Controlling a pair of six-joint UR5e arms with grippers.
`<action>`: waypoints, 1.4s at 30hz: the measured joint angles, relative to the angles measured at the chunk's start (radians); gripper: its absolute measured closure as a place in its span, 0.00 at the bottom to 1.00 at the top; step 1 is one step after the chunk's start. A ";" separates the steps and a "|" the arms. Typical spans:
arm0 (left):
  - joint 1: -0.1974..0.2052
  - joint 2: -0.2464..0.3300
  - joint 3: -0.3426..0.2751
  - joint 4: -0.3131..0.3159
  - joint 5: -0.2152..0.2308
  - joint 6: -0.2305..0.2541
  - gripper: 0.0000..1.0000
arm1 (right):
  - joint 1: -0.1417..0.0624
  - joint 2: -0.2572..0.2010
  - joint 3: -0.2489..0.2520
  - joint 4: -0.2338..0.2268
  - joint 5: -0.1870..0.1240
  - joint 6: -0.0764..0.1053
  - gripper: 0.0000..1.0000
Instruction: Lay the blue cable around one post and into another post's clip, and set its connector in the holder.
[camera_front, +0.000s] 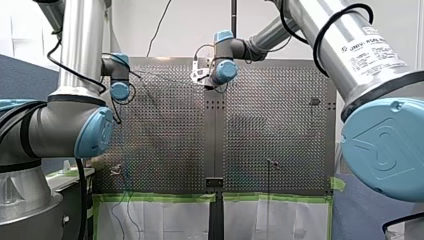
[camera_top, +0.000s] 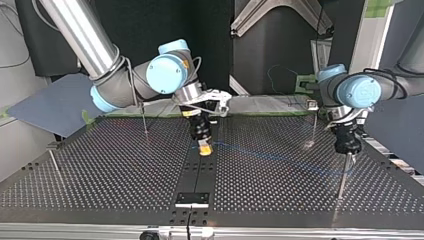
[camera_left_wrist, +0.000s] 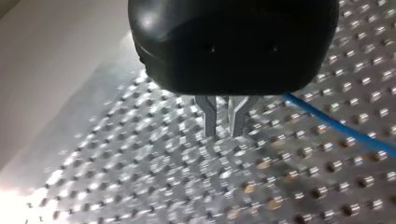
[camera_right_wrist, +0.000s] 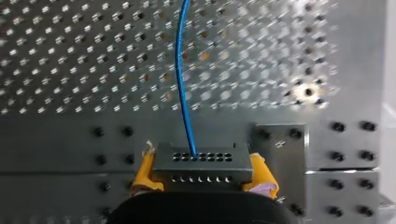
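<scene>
Right gripper clamped on connector; cable strung over table.
Front: my right arm reaches in to 12 o'clock, my left arm ends at 10 o'clock; cable not traceable here. Top: right gripper at centre, well above the table, yellow pads closed tight on the connector; cable runs from it toward 4 o'clock, as far as a post standing just below the left gripper. Left wrist: metal fingers nearly together, only a slit between, nothing in it; cable hangs above the table beside them, not touching. Right wrist: pads press both sides of the grey connector; cable leaves its face straight ahead over the table.
</scene>
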 joint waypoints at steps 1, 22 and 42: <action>-0.001 -0.004 -0.001 0.003 0.004 -0.003 0.82 | -0.002 0.000 0.006 -0.002 0.002 0.000 1.00; -0.008 -0.029 -0.005 0.006 -0.069 0.027 0.54 | -0.095 -0.005 0.179 -0.134 0.088 0.018 1.00; -0.013 -0.127 0.020 0.038 0.009 0.021 0.01 | -0.270 -0.010 0.354 -0.285 0.088 0.058 1.00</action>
